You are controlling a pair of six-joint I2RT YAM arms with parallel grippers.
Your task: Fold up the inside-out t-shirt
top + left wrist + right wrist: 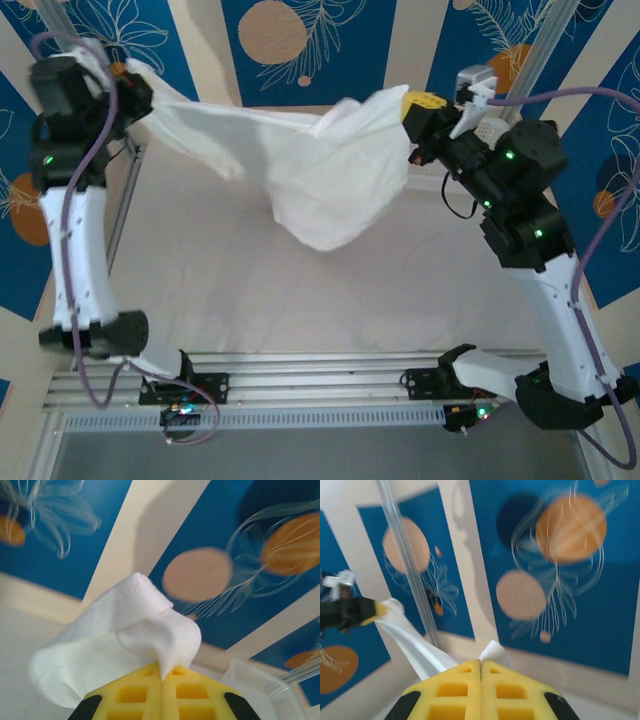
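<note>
We see the white, thin cotton t-shirt (310,180) hanging in the air between the two arms, above the pale grey tabletop (420,300). It spans the far part of the workspace like a slack line: one end is raised at the far left, the other at the far right, and the loose middle sags into a rounded lobe over the centre of the table. From above we cannot tell whether that lobe touches the surface.

The left gripper (137,88) is clenched on the left end of the cloth. In the left wrist view its yellow waffle-patterned pads (135,695) press together, and a stitched hem fold of the shirt bulges out from the seam between them, curling up and to the left. A white plastic mesh basket (257,685) sits blurred at the lower right of that view.

The right gripper (415,112) is likewise clamped on the right end of the shirt. In the right wrist view its yellow pads (455,692) meet with no gap, and a small white peak of fabric pokes out above the seam. From there a taut band of cloth runs left to the left gripper's yellow tip.

Behind everything stands a blue wall panel with orange discs and cream stripes (300,45).
</note>
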